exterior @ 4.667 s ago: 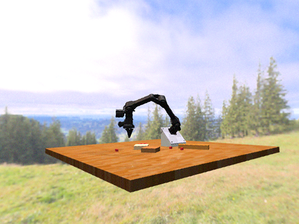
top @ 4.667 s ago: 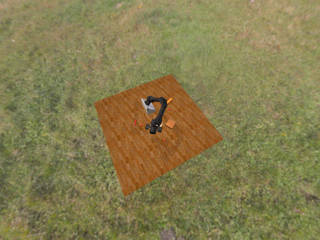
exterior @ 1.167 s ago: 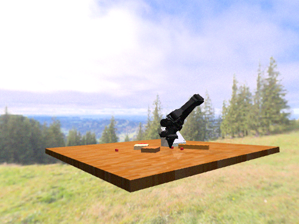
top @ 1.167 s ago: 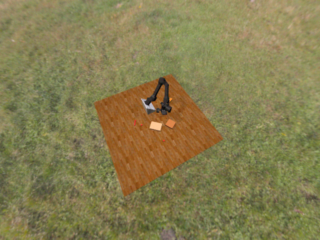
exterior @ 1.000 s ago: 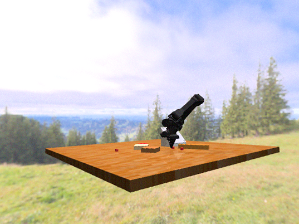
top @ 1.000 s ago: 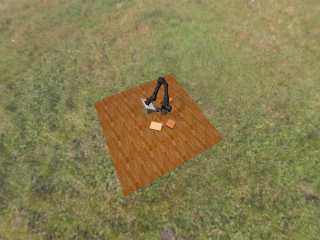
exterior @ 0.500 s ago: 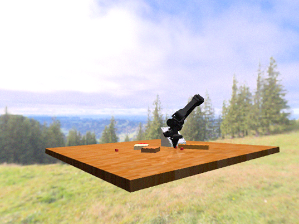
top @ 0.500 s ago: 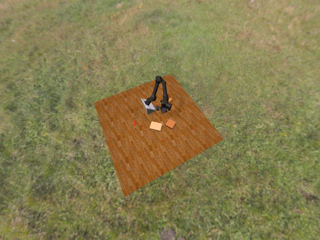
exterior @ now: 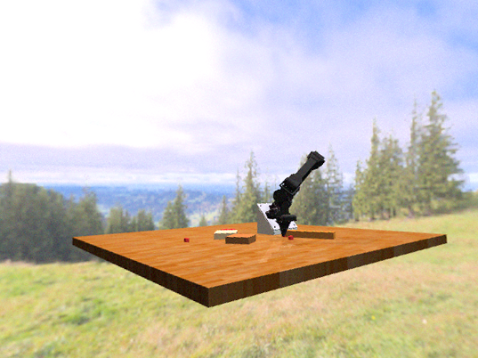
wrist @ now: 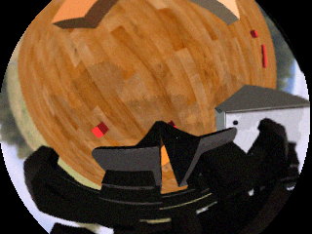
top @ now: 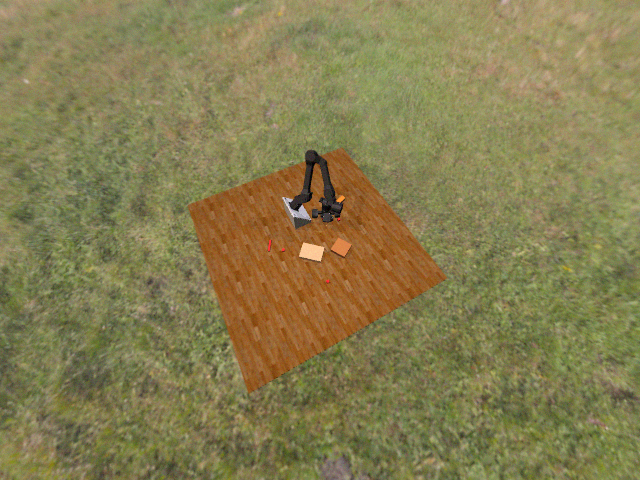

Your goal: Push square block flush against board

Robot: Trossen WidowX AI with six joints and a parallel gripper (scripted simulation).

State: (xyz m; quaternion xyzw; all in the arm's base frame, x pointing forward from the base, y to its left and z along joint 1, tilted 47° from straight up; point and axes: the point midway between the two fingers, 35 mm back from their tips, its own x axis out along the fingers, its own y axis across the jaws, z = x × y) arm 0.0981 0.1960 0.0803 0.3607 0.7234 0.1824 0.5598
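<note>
An orange-brown square block [top: 341, 247] [exterior: 240, 239] [wrist: 83, 12] lies flat. A cream, slightly oblong piece [top: 311, 252] [exterior: 225, 234] [wrist: 221, 11] lies beside it, with a gap between them in the top view. A long orange piece [top: 341, 198] [exterior: 314, 234] lies by the arm, partly hidden behind it. Which of these two is the board I cannot tell for certain. My gripper [top: 326, 218] [exterior: 284, 234] [wrist: 159, 124] is shut and empty. It points down near the base, low over the table, apart from the square block and the cream piece.
The arm's grey base [top: 302, 220] [exterior: 265, 220] [wrist: 263, 117] stands beside the gripper. Small red cubes [top: 327, 281] [exterior: 186, 239] [wrist: 99, 130] lie about, one close to the gripper. A thin red bar [top: 269, 245] [wrist: 264, 56] lies beyond the cream piece.
</note>
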